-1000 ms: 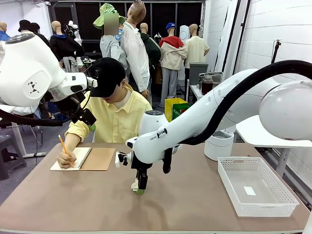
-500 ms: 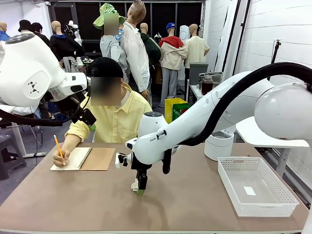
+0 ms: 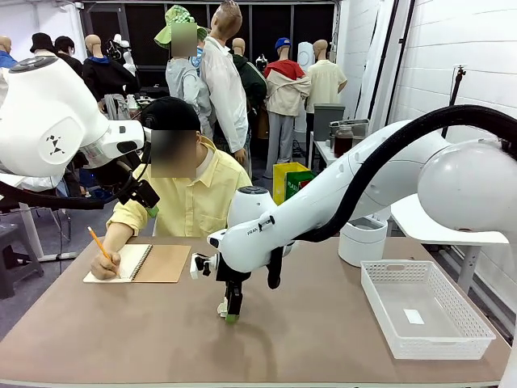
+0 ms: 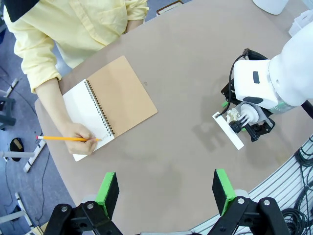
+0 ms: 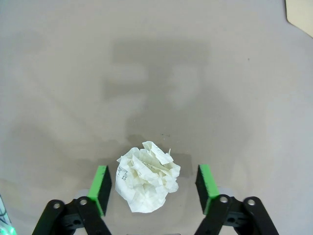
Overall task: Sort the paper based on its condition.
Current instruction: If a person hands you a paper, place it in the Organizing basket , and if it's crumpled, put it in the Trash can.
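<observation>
A crumpled ball of white paper (image 5: pixel 148 177) lies on the brown table (image 3: pixel 323 331) near its middle. My right gripper (image 5: pixel 154 188) is down over it, open, one green pad on each side and neither touching it. From the front the same gripper (image 3: pixel 229 312) stands upright on the table with the ball (image 3: pixel 222 308) at its tip. From above, the left wrist view shows that gripper (image 4: pixel 239 122) and the ball (image 4: pixel 234 116). My left gripper (image 4: pixel 165 191) hangs high over the table, open and holding nothing; the front view has it (image 3: pixel 144 198) at the upper left.
A person in a yellow shirt sits at the far side, hand (image 3: pixel 105 265) holding a pencil on the white page of a brown-covered spiral notebook (image 3: pixel 157 263). A white mesh basket (image 3: pixel 380 295) with a small white slip stands at the right. Behind it is a white round container (image 3: pixel 362 241).
The person has raised their head and shifted the pencil hand slightly on the page. My right gripper stays down around the crumpled paper, and my left arm has not moved.
</observation>
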Controlling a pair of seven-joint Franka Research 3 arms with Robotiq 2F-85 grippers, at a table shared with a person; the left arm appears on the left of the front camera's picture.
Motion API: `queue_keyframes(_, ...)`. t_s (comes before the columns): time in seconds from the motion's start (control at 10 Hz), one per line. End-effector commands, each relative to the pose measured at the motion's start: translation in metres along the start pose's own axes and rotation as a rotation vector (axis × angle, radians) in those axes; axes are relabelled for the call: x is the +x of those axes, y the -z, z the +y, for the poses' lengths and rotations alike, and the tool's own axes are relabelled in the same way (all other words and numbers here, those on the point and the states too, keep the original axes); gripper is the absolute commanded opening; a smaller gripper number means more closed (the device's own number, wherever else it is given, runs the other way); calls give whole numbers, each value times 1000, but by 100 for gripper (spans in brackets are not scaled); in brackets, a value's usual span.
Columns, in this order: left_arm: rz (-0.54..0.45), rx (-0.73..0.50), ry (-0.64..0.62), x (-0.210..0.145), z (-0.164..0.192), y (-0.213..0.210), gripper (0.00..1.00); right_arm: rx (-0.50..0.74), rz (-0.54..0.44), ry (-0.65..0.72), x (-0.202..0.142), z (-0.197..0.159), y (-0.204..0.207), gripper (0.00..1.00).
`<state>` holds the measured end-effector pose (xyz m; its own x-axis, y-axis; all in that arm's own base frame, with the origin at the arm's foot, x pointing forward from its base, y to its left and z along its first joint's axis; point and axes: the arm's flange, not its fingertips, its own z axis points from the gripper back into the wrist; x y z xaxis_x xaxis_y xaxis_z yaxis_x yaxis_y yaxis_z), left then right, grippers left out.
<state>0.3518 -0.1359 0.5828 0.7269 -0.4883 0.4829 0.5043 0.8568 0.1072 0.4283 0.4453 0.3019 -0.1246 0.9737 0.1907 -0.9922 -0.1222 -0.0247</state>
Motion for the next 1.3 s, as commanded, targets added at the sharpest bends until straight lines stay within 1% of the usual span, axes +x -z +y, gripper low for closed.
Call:
queue_keyframes(0.0,-6,-2,0,0,1,0,100,7,14,25,3,-3,1,57)
queue_keyframes(0.1,-6,-2,0,0,1,0,100,12,14,28,3,-3,2,41)
queue_keyframes(0.3,-6,-2,0,0,1,0,100,13,15,29,3,-3,2,1)
queue_keyframes(0.5,-6,-2,0,0,1,0,100,20,7,34,4,-3,0,0)
queue_keyframes(0.6,-6,-2,0,0,1,0,100,38,-16,48,2,-5,-5,0)
queue_keyframes(0.8,-6,-2,0,0,1,0,100,38,-17,99,-13,-10,-29,0)
queue_keyframes(0.9,-6,-2,0,0,1,0,100,18,-17,142,-33,-16,-53,0)
queue_keyframes(1.0,-6,-2,0,0,1,0,100,-12,4,190,-57,-23,-80,0)
queue_keyframes(1.2,-6,-2,0,0,1,0,100,-112,119,288,-112,-35,-136,0)
